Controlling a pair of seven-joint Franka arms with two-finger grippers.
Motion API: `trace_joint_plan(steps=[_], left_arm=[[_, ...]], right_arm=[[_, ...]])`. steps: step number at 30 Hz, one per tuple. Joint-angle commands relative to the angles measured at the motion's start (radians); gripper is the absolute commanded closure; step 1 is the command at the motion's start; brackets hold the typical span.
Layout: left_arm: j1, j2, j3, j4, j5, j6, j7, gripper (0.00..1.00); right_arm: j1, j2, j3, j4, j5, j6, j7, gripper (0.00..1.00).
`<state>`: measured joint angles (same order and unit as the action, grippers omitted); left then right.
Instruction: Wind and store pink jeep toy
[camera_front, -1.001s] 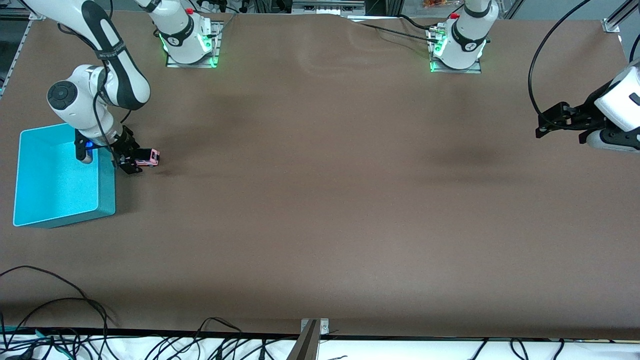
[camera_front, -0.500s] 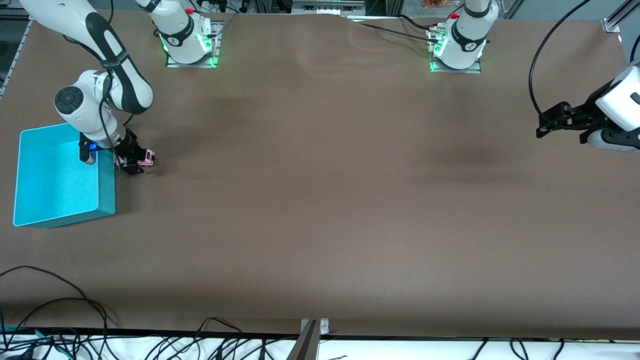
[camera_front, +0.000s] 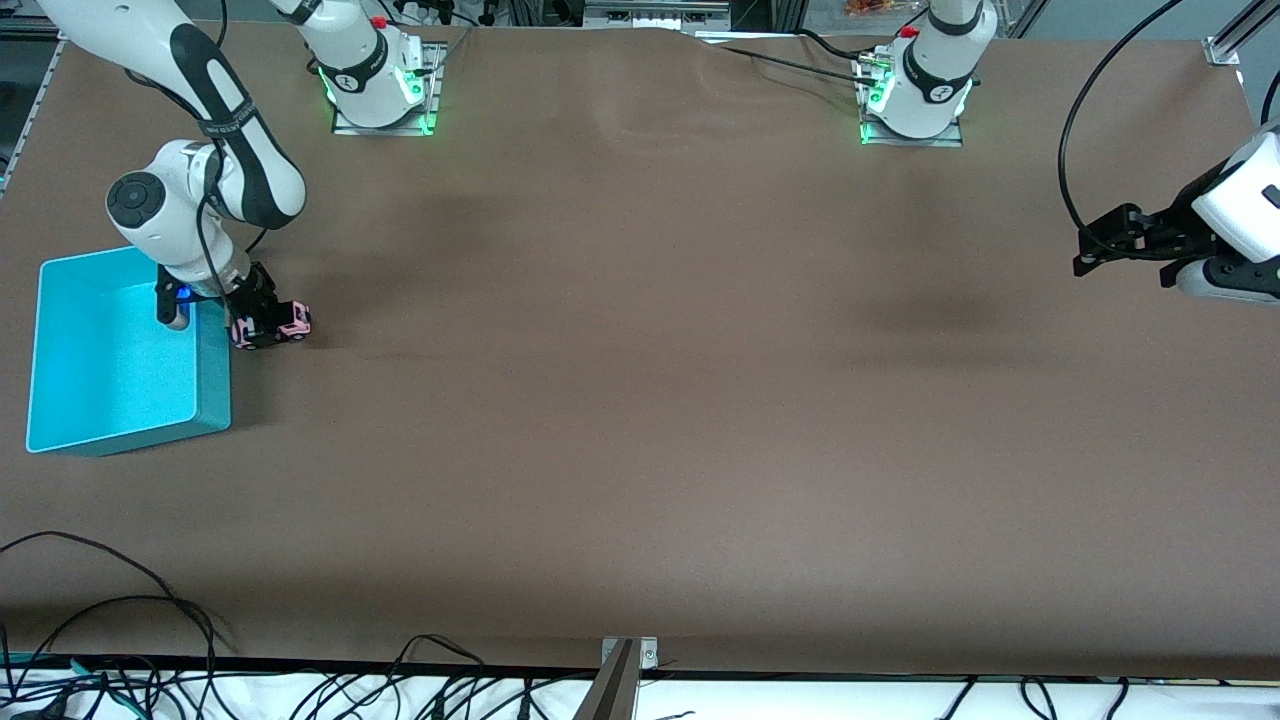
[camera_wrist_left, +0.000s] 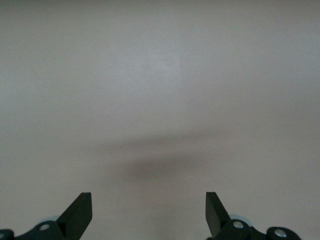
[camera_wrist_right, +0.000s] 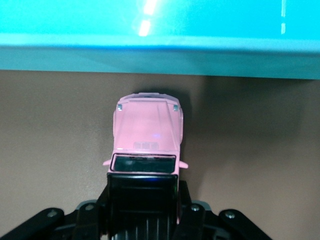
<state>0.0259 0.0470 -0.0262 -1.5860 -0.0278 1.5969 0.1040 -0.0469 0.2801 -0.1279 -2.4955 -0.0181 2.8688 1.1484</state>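
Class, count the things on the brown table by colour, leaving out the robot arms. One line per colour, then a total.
Pink: 1, the small boxy pink jeep toy, gripped by the right gripper
Turquoise: 1, the rectangular turquoise plastic bin
Total: 2

Brown table cover (camera_front: 640, 420), black cables (camera_front: 120, 660) along its camera-side edge.

Right tool (camera_front: 262, 330) low and clamped; left tool (camera_front: 1085, 250) waits, fingers apart.
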Motion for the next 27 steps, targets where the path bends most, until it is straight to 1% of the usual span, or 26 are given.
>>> trace_joint_plan(steps=[1, 5, 9, 11, 15, 20, 24, 27], left_arm=[[0.005, 0.013, -0.003, 0.035, 0.016, -0.025, 0.003, 0.00], [0.005, 0.013, -0.003, 0.035, 0.016, -0.025, 0.003, 0.00], [0.005, 0.013, -0.003, 0.037, 0.014, -0.025, 0.003, 0.00], [0.005, 0.013, -0.003, 0.043, 0.014, -0.025, 0.003, 0.00], [0.005, 0.014, -0.003, 0.049, 0.016, -0.025, 0.003, 0.00], [0.005, 0.014, -0.003, 0.049, 0.016, -0.025, 0.003, 0.00], [0.005, 0.014, -0.004, 0.049, 0.015, -0.025, 0.003, 0.00], [0.005, 0.014, -0.003, 0.049, 0.016, -0.025, 0.003, 0.00]], right_arm=[[-0.004, -0.024, -0.002, 0.000, -0.005, 0.009, 0.017, 1.00], [-0.002, -0.053, -0.001, 0.000, -0.011, 0.004, 0.034, 1.00], [-0.001, -0.090, 0.005, 0.007, -0.014, -0.032, 0.017, 1.00], [0.002, -0.116, 0.011, 0.012, -0.016, -0.077, 0.013, 1.00], [0.002, -0.170, 0.045, 0.035, -0.017, -0.193, -0.038, 1.00], [0.002, -0.223, 0.059, 0.081, -0.017, -0.325, -0.076, 1.00], [0.002, -0.252, 0.077, 0.113, -0.017, -0.408, -0.183, 1.00], [0.002, -0.265, 0.079, 0.145, -0.017, -0.465, -0.266, 1.00]])
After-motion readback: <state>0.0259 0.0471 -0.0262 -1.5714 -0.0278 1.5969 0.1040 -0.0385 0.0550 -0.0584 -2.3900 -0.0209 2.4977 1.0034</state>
